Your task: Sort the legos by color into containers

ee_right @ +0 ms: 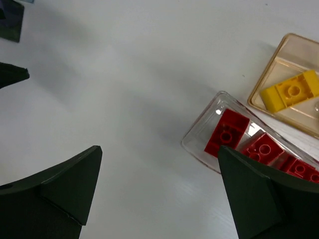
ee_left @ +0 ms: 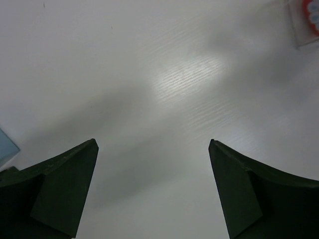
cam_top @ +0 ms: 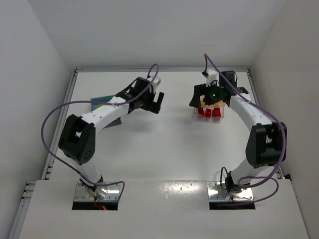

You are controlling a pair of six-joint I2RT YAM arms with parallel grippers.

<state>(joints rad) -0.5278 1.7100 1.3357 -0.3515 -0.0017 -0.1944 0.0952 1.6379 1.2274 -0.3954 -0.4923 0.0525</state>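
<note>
Your left tool (ee_left: 152, 142) stood released, its two dark fingers (ee_left: 55, 191) spread wide with only bare white tabletop (cam_top: 169, 149) between them and nothing in its grip. Far ahead of it and off to one side, at the corner of its wrist view, the edge of a clear tub (ee_right: 198, 135) with something red inside just showed. Behind that tool, alongside its forearm, lay the blue-and-dark container (cam_top: 101, 102), largely hidden by the arm, so you could not tell what it held. Your right tool (ee_right: 160, 148) was released as well, jaws fully apart and holding nothing. The clear tub sat just ahead of the finger on the right of its wrist view and was partly hidden by it; at least three red legos (ee_right: 227, 132) lay flat inside, studs up. Touching or nearly touching that tub, a little farther ahead of the tool, sat an amber-tinted tub (ee_right: 286, 62) with one yellow lego (ee_right: 291, 90) in it. From the top view the right tool was above these two tubs, while the left tool was well apart from them across open tabletop.
</note>
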